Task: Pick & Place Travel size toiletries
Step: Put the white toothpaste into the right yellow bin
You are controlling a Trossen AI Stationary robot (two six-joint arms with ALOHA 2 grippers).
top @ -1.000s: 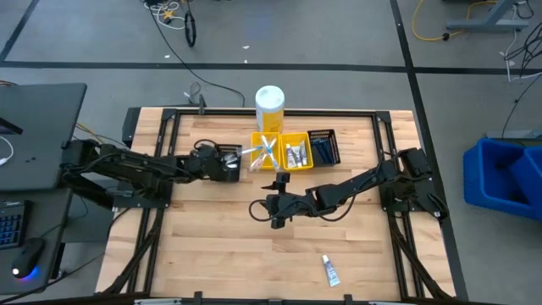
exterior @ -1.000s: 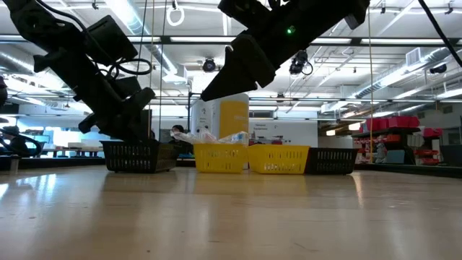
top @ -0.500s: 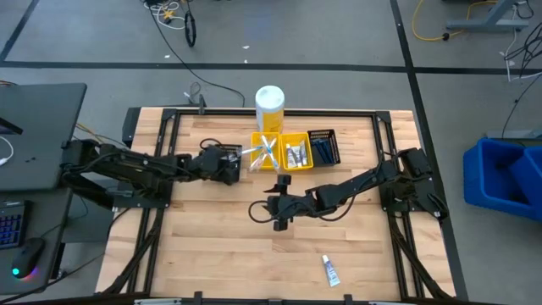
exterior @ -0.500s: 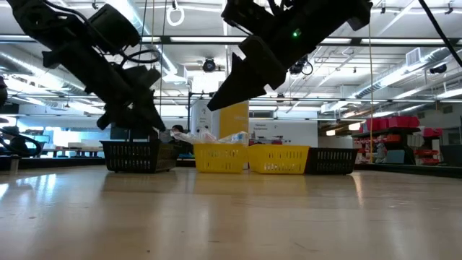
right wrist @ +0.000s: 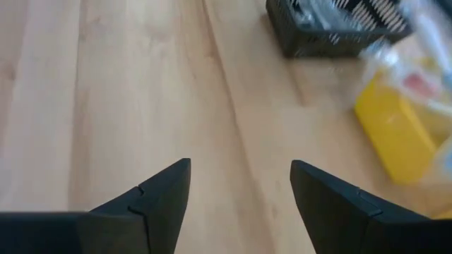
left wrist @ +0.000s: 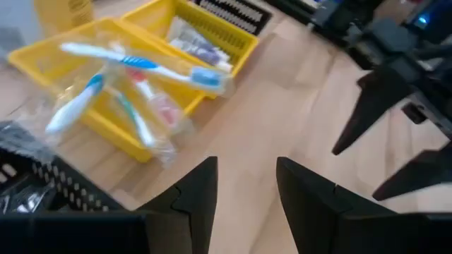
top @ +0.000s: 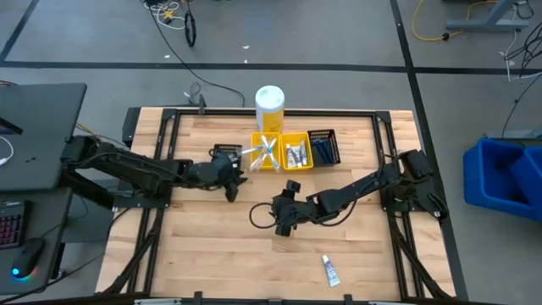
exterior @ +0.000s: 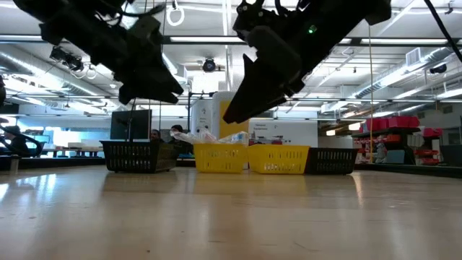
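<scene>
Blue, red and white toothbrushes (left wrist: 134,77) in clear wrappers lie piled in a yellow bin (top: 265,152). Small tubes (left wrist: 198,46) lie in the second yellow bin (top: 296,152). One white toothpaste tube (top: 330,271) lies on the table near its near edge. My left gripper (top: 234,186) is open and empty, above the table just near of the left black bin (top: 224,153). My right gripper (top: 283,219) is open and empty over the middle of the table; it also shows in the left wrist view (left wrist: 395,106).
A black bin (top: 324,146) with dark items stands right of the yellow bins. A tall white-and-yellow cylinder (top: 269,106) stands behind them at the far edge. Bare wood lies between the bins and the near edge.
My left gripper has drawn away from the left black bin, gone up and toward the near edge, and turned toward the yellow bins. My right gripper has gone a little toward the near and right edges.
</scene>
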